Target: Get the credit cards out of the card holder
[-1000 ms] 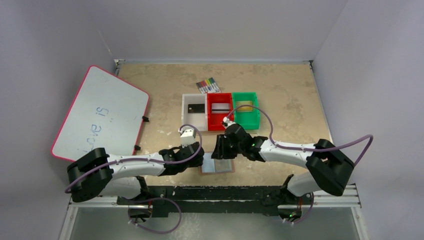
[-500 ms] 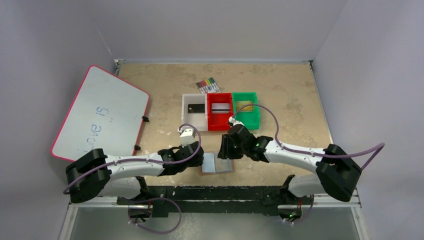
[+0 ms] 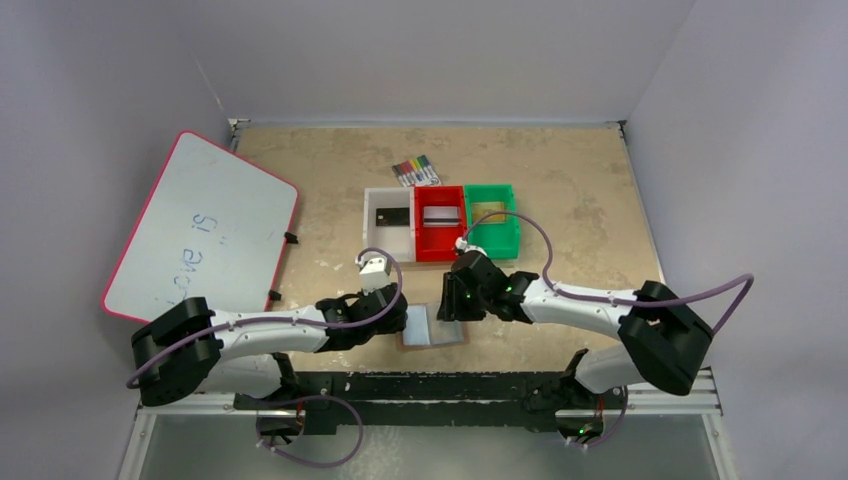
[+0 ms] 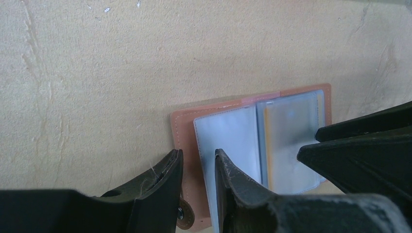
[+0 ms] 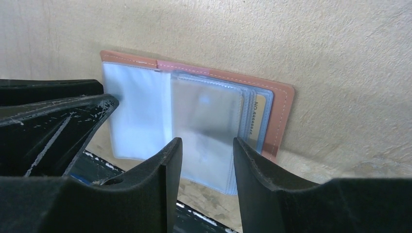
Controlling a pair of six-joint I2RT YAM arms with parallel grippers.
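The tan card holder (image 3: 434, 328) lies open and flat near the table's front edge, its clear pockets facing up. My left gripper (image 3: 397, 319) stands over its left end. In the left wrist view the jaws (image 4: 197, 154) are narrowly open, straddling the tan cover's edge strip (image 4: 187, 131). My right gripper (image 3: 451, 304) hangs open over the right-hand clear pocket (image 5: 206, 114), nothing pinched. A gold credit card (image 5: 253, 118) peeks from the pockets behind it. Other credit cards lie in the bins: black (image 3: 391, 215), silver (image 3: 440, 213), gold (image 3: 488, 210).
White bin (image 3: 372, 235), red bin (image 3: 440, 250) and green bin (image 3: 495, 240) stand in a row behind the holder. A pack of coloured markers (image 3: 415, 170) lies behind them. A red-rimmed whiteboard (image 3: 200, 235) leans at the left. The table's front rail (image 3: 430, 385) runs just below the holder.
My right gripper has shifted a little to the right over the holder and its jaws have widened slightly. The left arm has stayed put.
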